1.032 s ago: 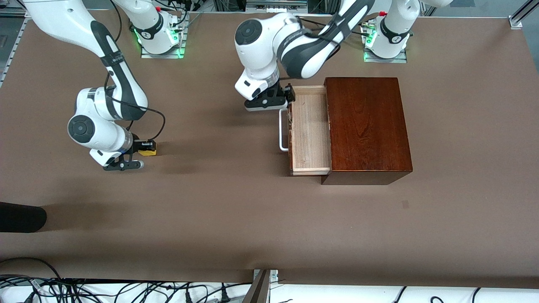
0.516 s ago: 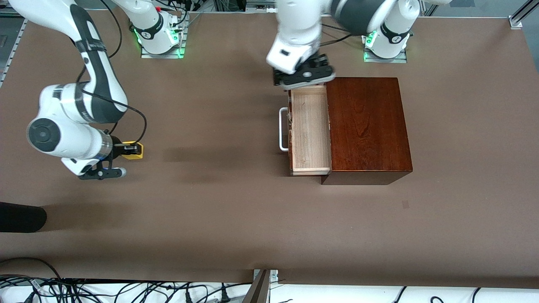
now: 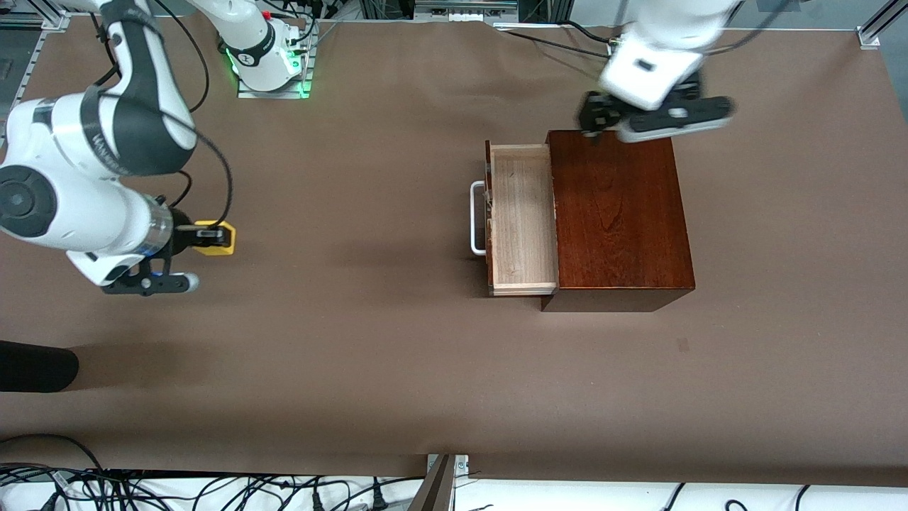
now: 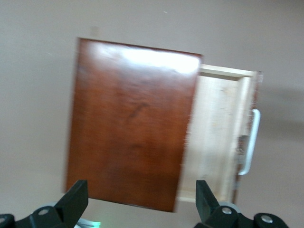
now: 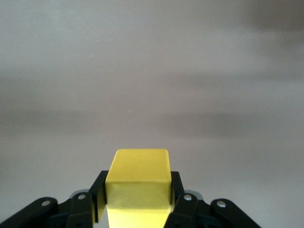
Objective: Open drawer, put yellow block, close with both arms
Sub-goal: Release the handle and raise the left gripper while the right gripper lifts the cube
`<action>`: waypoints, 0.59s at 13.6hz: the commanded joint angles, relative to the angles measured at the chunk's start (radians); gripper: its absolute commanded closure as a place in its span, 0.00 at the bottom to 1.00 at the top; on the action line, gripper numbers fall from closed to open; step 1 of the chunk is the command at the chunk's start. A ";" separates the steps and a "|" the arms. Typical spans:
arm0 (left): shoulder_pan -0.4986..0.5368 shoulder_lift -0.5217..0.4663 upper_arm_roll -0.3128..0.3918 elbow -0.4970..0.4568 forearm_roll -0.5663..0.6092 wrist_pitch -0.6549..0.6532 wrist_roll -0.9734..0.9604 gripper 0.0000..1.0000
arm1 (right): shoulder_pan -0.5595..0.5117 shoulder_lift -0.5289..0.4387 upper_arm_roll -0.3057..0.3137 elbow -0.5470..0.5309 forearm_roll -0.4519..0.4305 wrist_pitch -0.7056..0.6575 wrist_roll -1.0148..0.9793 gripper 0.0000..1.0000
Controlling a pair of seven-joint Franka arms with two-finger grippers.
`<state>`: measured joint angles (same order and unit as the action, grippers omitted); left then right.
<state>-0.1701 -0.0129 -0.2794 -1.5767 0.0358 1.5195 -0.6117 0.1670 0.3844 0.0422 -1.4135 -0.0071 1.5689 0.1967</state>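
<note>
Right end effector [image 3: 190,239] is clamping the block [image 3: 215,238] above the tabletop [image 3: 369,355] at the right arm's end, fingers visible on either side of the block. Left end effector [image 3: 642,121], blurred, is hanging wide over the box [image 3: 617,213]. Drawer [image 3: 521,220] is standing pulled out, handle [image 3: 477,216] toward 9 o'clock.

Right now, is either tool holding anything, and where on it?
The right tool grips the small bright yellow cube by two opposite side faces. The left tool, open over the dark-brown wooden box, holds nothing.
</note>
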 commanded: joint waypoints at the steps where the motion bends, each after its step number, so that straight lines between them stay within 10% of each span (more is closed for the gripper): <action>1: 0.023 -0.070 0.153 -0.046 -0.074 -0.018 0.205 0.00 | 0.095 0.017 -0.002 0.102 0.042 -0.087 0.145 0.79; 5: 0.021 -0.075 0.359 -0.052 -0.080 -0.035 0.476 0.00 | 0.257 0.045 -0.002 0.182 0.091 -0.079 0.390 0.79; 8: 0.021 -0.107 0.382 -0.153 -0.057 0.069 0.491 0.00 | 0.391 0.120 -0.002 0.286 0.095 -0.079 0.565 0.79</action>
<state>-0.1405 -0.0696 0.1040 -1.6357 -0.0197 1.5127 -0.1362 0.4922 0.4292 0.0515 -1.2385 0.0761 1.5119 0.6697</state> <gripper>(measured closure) 0.000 0.449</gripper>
